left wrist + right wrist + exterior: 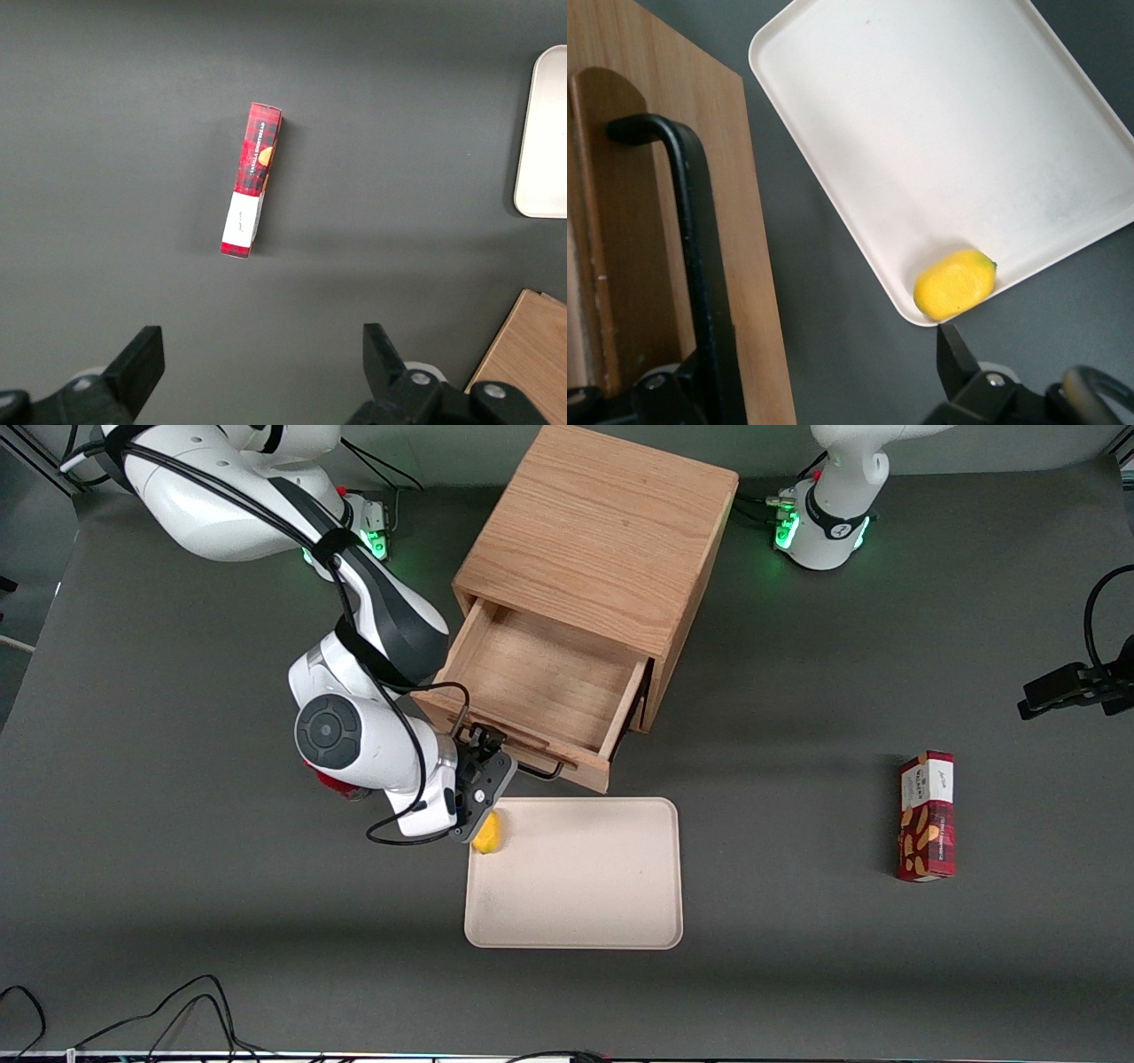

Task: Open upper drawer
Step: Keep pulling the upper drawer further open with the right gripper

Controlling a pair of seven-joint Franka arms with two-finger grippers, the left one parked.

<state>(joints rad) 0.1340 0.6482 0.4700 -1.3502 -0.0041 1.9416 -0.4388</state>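
The upper drawer (540, 682) stands pulled well out of the oak cabinet (602, 531), its wooden tray showing nothing inside. Its thin black wire handle (542, 769) runs along the drawer front nearest the front camera. My right gripper (483, 784) is at the working arm's end of that handle, just in front of the drawer front, with fingers open. In the right wrist view the handle (691, 230) lies against one finger, on the drawer front (749, 204), and the gripper (824, 381) holds nothing. The lower drawer is hidden under the upper one.
A cream tray (576, 886) lies in front of the drawer, nearer the front camera, with a yellow lemon (487, 834) in its corner right by my gripper; both show in the right wrist view (948, 133) (954, 283). A red snack box (927, 815) lies toward the parked arm's end.
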